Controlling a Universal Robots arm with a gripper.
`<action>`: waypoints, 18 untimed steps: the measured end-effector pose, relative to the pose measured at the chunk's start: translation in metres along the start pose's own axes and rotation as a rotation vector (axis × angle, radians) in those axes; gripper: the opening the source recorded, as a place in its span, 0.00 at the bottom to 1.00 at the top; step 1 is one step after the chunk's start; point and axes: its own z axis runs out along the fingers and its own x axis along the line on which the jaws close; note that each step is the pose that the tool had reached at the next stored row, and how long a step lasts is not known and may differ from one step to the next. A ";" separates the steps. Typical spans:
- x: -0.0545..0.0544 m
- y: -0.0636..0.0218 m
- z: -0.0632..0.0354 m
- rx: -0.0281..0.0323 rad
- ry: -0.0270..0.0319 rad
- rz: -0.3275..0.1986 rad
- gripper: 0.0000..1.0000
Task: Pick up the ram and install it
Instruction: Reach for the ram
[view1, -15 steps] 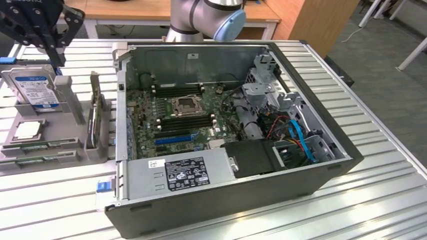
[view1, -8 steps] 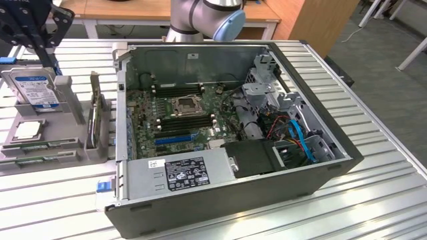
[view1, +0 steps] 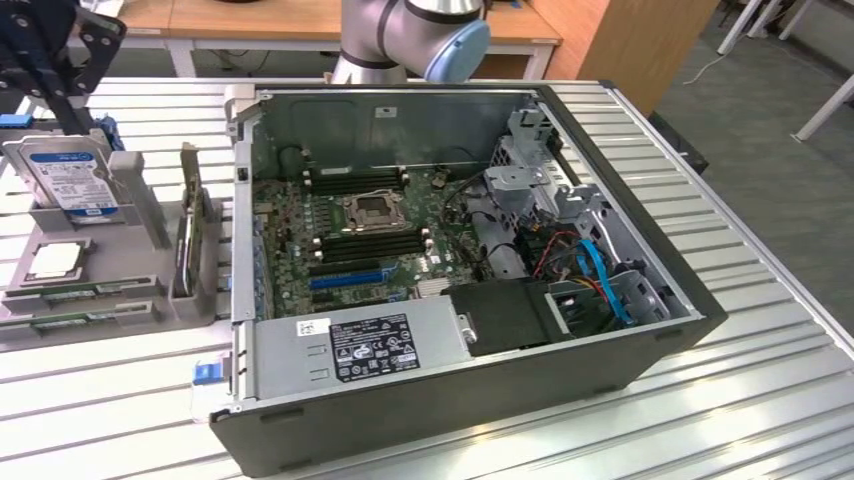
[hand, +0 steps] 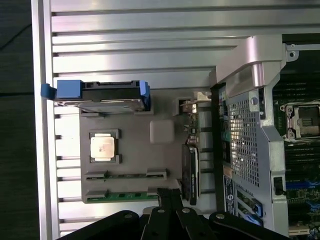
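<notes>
The ram (hand: 120, 196) is a thin green stick lying in the outer groove of a grey holder (hand: 160, 131). In the exterior view the ram (view1: 60, 322) lies at the holder's near end, on that view's left. My gripper (hand: 170, 199) hangs above the holder, apart from the ram, its black fingers pressed together and holding nothing. From the exterior camera, the gripper (view1: 80, 122) is high over the hard drive at the far left. The open computer case (view1: 641, 330) lies beside the holder, with black memory slots (view1: 374, 240) on its motherboard.
On the holder stand a silver hard drive (view1: 70, 175) with blue clips, a processor chip (hand: 103, 147) and an upright green expansion card (view1: 190, 225). A second groove (hand: 125, 175) runs beside the ram. The table is ribbed metal (view1: 747, 400); the arm's base (view1: 400, 40) is behind the case.
</notes>
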 end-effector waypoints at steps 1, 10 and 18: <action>0.002 -0.0001 0.0000 0.0000 0.0000 0.000 0.10; 0.018 -0.0014 -0.0003 0.0000 -0.0001 0.000 0.10; 0.032 -0.0024 -0.0005 0.0000 0.0000 0.000 0.10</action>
